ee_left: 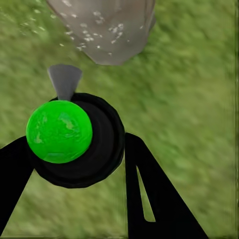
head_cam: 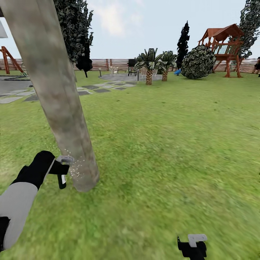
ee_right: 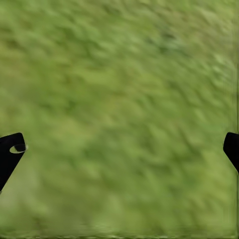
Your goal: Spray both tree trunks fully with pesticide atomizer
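A thick mottled grey-brown tree trunk (head_cam: pixel 54 90) rises from the lawn at the left. My left gripper (head_cam: pixel 62 169) is shut on the pesticide atomizer (head_cam: pixel 64 164), close to the trunk's base (ee_left: pixel 107 30). The atomizer (ee_left: pixel 74 139) is a black bottle with a green cap and a grey nozzle aimed at the trunk. A cloud of whitish pesticide specks (head_cam: pixel 76 169) hangs between nozzle and bark, and specks (ee_left: pixel 94 32) dot the trunk base. My right gripper (head_cam: pixel 192 247) hangs low at the lower right; its fingertips (ee_right: pixel 11 149) stand wide apart over bare grass, open and holding nothing.
Grey stepping stones (head_cam: pixel 92 87) cross the lawn behind the trunk. Short palms (head_cam: pixel 155 65), a round bush (head_cam: pixel 198 62) and a wooden play tower (head_cam: pixel 224 45) stand far back by the slat fence (head_cam: pixel 108 64). Open grass (head_cam: pixel 173 144) spreads to the right.
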Controlling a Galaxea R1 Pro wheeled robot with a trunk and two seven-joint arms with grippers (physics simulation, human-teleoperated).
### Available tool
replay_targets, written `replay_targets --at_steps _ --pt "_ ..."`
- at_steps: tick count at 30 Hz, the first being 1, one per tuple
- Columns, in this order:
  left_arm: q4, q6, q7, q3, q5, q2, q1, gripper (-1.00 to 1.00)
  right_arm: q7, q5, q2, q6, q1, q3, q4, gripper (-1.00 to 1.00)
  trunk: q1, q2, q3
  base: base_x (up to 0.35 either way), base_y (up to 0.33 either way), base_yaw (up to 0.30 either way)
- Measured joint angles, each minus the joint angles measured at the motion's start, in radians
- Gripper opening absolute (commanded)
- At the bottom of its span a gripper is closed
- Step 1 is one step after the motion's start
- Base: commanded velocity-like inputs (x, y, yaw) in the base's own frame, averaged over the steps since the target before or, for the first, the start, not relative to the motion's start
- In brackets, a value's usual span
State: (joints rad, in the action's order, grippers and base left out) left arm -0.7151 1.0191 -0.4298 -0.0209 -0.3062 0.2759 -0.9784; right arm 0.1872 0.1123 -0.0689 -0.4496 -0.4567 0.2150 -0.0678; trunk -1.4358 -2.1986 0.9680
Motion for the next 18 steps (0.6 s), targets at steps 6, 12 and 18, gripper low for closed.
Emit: replay_targets --at_steps 6,12,18 --pt "-0.01 0.0 0.0 0.0 -0.002 -0.003 -0.006 -1.0 0.0 0.0 0.0 0.0 0.0 0.0 0.0 1.0 0.0 0.0 0.0 -0.087 -0.015 0.0" --pt "0.001 -0.001 0.001 0.0 -0.014 0.021 -0.011 -1.0 0.001 0.0 0.0 0.0 0.0 0.001 0.0 1.0 0.0 0.0 0.0 -0.001 0.0 0.069" --pt "0.0 0.001 0.0 0.0 -0.011 0.027 -0.005 -1.0 0.002 0.0 0.0 0.0 0.0 0.0 0.0 1.0 0.001 0.0 0.0 0.128 -0.11 0.069"
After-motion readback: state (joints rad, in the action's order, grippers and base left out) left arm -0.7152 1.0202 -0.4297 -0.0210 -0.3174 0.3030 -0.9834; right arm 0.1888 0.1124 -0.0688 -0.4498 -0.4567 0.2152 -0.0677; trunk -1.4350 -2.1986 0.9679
